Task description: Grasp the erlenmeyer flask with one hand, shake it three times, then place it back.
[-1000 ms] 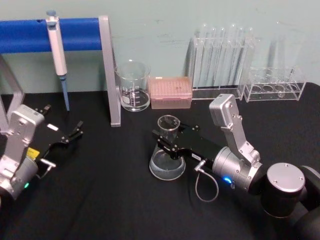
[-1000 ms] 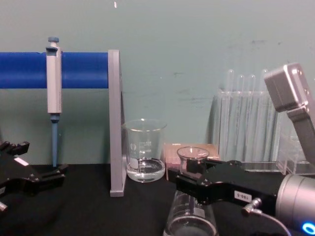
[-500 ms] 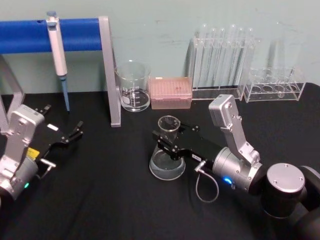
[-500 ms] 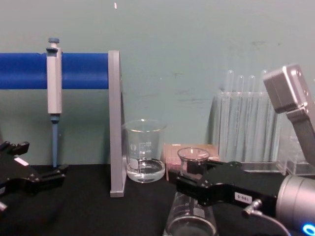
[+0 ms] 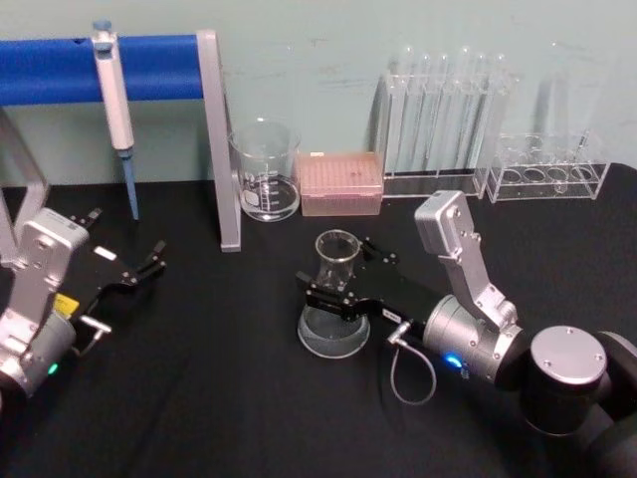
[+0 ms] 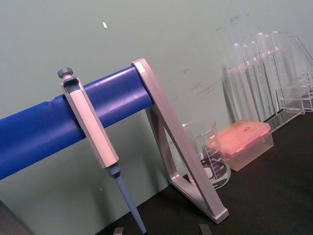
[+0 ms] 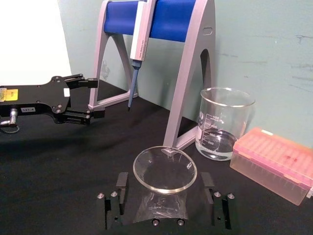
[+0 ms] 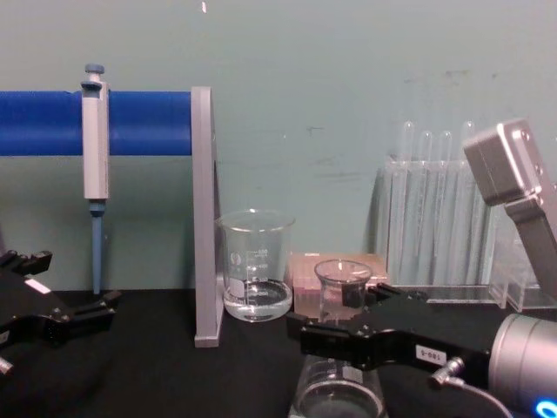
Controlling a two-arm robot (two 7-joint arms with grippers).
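Erlenmeyer flask — on table; right pincer open astride neck — grasp step; next, close. Left pincer open, parked.

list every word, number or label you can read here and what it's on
"500" and "400": printed scale on the beaker, right wrist view.
White label on the right hand, near the arm: characters too blurred to read.
White tag and yellow sticker on the left hand: too small to read.
White marks on the erlenmeyer flask: unreadable.
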